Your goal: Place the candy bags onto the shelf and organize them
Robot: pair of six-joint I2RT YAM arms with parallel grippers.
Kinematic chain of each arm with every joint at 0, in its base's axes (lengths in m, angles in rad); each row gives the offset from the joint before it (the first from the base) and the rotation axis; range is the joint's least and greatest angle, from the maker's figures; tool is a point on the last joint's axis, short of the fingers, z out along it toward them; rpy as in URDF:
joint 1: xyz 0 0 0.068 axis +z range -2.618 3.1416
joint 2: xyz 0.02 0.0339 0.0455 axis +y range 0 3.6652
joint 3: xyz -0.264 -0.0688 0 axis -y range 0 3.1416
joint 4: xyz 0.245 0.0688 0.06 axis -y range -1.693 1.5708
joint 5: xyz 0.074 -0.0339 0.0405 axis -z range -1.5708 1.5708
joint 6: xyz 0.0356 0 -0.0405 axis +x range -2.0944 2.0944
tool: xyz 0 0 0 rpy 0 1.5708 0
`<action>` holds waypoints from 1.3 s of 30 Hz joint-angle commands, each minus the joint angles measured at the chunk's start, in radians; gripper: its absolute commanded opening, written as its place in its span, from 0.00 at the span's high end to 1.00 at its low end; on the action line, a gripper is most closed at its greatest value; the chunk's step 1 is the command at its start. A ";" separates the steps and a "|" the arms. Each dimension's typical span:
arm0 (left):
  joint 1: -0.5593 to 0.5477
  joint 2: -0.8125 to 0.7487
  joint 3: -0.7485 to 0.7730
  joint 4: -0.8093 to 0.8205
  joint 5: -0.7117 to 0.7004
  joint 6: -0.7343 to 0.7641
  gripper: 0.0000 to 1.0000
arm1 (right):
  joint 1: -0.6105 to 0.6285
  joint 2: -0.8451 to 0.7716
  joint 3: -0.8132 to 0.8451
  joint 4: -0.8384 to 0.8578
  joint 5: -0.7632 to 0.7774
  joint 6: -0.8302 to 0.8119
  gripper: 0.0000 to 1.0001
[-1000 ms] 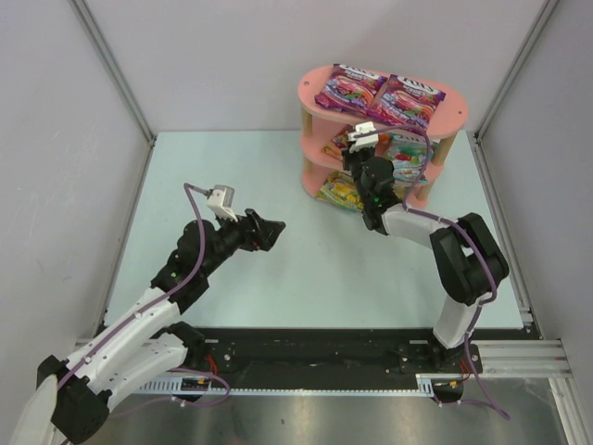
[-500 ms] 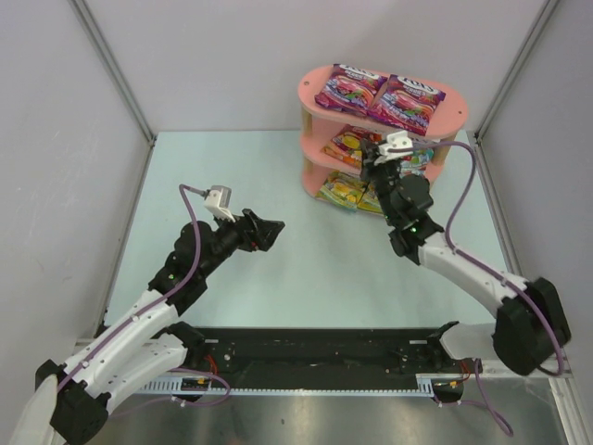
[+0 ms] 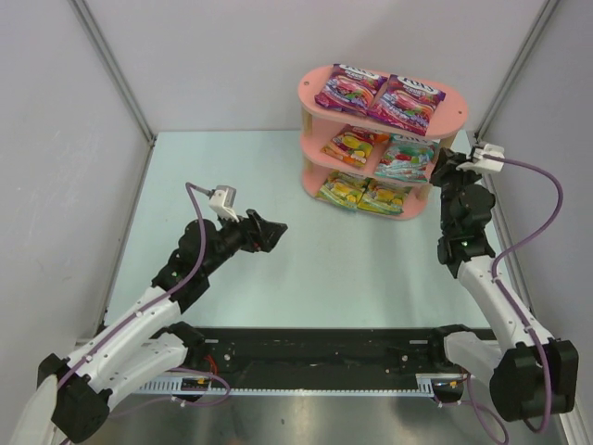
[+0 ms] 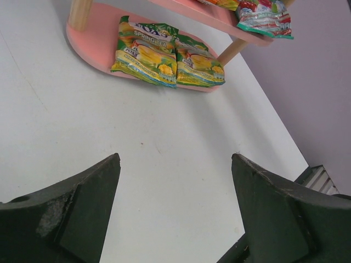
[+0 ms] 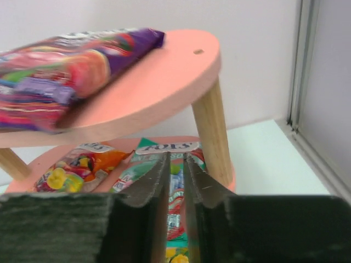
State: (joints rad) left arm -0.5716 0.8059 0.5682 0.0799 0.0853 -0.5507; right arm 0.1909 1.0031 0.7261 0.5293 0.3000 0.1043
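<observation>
Six glossy candy bags (image 3: 406,100) lay paired on the pink three-tier shelf (image 3: 308,93) at the bench's (image 3: 278,167) far side: purple on top, orange and teal midway, yellow-green, lettered "SPRING…", below. Left jaws gaped wide; right jaws sat nearly together, empty.

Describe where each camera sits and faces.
Top: above, behind the arms, looking down on table, shelf, left tool, right tool.
Left wrist: low over the table, facing the shelf's bottom board and yellow bags; own tool spread wide.
Right wrist: by the shelf's right end, facing purple bag; own tool nearly closed.
Both wrist views share the teal bag.
</observation>
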 commanded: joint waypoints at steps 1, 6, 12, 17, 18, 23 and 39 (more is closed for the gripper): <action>0.009 -0.007 0.007 0.021 0.018 -0.014 0.13 | -0.076 0.054 0.002 0.014 -0.127 0.156 0.71; 0.009 -0.030 0.004 -0.006 -0.001 -0.008 0.13 | -0.119 0.124 0.004 0.044 -0.214 0.236 0.53; 0.009 -0.047 -0.007 -0.014 -0.010 -0.009 0.13 | -0.154 0.175 0.009 0.081 -0.257 0.287 0.51; 0.009 -0.047 -0.008 -0.014 -0.013 -0.009 0.13 | -0.173 0.219 0.018 0.101 -0.282 0.314 0.52; 0.009 -0.044 -0.007 -0.014 -0.015 -0.008 0.13 | -0.174 0.226 0.019 0.103 -0.285 0.317 0.52; 0.009 -0.042 -0.004 -0.012 -0.015 -0.009 0.13 | -0.176 0.272 0.022 0.116 -0.288 0.340 0.53; 0.009 -0.051 -0.002 -0.029 -0.027 -0.009 0.13 | -0.176 0.371 0.052 0.190 -0.403 0.361 0.92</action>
State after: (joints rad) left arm -0.5713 0.7700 0.5682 0.0414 0.0700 -0.5507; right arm 0.0174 1.3460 0.7284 0.6586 -0.0509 0.4637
